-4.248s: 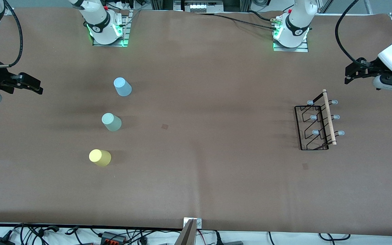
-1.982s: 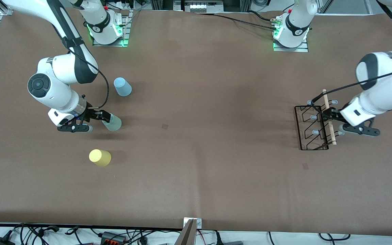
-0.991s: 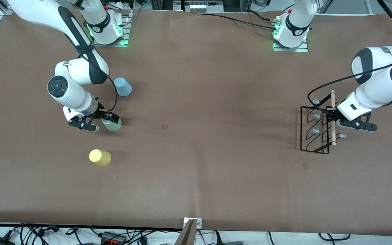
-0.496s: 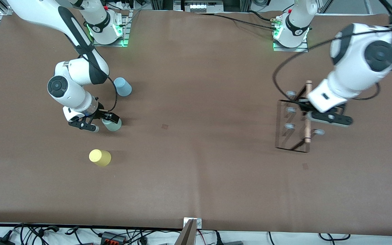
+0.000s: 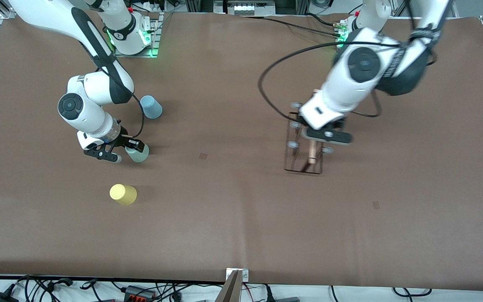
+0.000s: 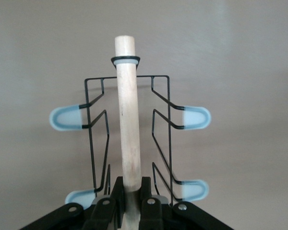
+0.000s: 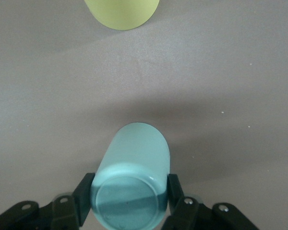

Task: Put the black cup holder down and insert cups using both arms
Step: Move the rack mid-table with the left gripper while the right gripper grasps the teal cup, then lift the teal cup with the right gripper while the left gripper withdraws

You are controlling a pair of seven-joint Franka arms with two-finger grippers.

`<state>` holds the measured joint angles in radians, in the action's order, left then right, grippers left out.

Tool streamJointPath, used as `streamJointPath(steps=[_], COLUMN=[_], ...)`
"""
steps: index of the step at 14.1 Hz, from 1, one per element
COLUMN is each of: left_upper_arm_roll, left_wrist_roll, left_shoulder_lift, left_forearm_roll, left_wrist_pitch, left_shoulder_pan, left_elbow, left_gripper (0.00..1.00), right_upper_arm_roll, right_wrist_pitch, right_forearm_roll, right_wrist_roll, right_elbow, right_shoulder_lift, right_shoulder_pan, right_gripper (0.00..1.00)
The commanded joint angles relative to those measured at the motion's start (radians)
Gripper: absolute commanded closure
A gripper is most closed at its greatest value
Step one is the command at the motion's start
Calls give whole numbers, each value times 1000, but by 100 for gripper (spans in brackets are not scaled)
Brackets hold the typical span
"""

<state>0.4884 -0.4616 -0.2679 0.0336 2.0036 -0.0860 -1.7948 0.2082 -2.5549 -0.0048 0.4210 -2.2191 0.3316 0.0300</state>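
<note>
While my left arm hung over the middle of the brown table (image 5: 233,218), my left gripper (image 5: 318,135) was pinched on the wooden rod handle (image 6: 127,120) of the black cup holder (image 5: 304,147), which hung under it off the table top, base down. In the left wrist view the rod ran straight out from between my fingers (image 6: 116,199), pale blue prong tips (image 6: 65,118) sticking out to both sides of it.

My right gripper (image 5: 130,147) sat low at the right arm's end, fingers (image 7: 84,191) pressed on both sides of the pale green cup (image 5: 139,154), upside down and tilted; whether it touched the table, couldn't tell. Yellow cup (image 5: 122,194) stood just ahead of that gripper, nearer the front camera, upside down on the table. Light blue cup (image 5: 151,107) stood near my right arm's wrist, farther from the front camera, also upside down.
</note>
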Motion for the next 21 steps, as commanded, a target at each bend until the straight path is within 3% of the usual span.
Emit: streamJointPath(steps=[1, 6, 12, 13, 14, 15, 18, 21], left_upper_arm_roll=[1, -2, 1, 1, -2, -1, -7, -1], left_wrist_roll=[-129, -287, -362, -362, -352, -341, -339, -196], left_shoulder_lift=[-108, -207, -241, -244, -244, -241, -215, -131], left_forearm_roll=[14, 49, 161, 161, 164, 166, 167, 167], left_wrist_pitch=[-14, 128, 136, 136, 135, 129, 91, -120], left_shoulder_pan=[-87, -205, -242, -242, -238, -230, -221, -146], left_elbow=[109, 140, 140, 140, 140, 138, 141, 204], left_gripper=[90, 90, 84, 73, 25, 0, 0, 0], right_upper_arm_roll=[4, 4, 4, 4, 4, 4, 4, 8], right_wrist_pitch=[-10, -5, -4, 14, 36, 62, 138, 347], right_forearm_roll=[0, -6, -8, -9, -11, -11, -11, -11], right_wrist_roll=[7, -10, -28, -30, -30, -33, -67, -48], right_elbow=[-10, -8, -8, -8, -2, 5, 10, 71], right_shoulder_lift=[-6, -14, -23, -34, -40, -51, -121, -238], right_shoulder_pan=[2, 2, 5, 5, 5, 7, 10, -4], right_gripper=[100, 100, 100, 100, 100, 100, 100, 100])
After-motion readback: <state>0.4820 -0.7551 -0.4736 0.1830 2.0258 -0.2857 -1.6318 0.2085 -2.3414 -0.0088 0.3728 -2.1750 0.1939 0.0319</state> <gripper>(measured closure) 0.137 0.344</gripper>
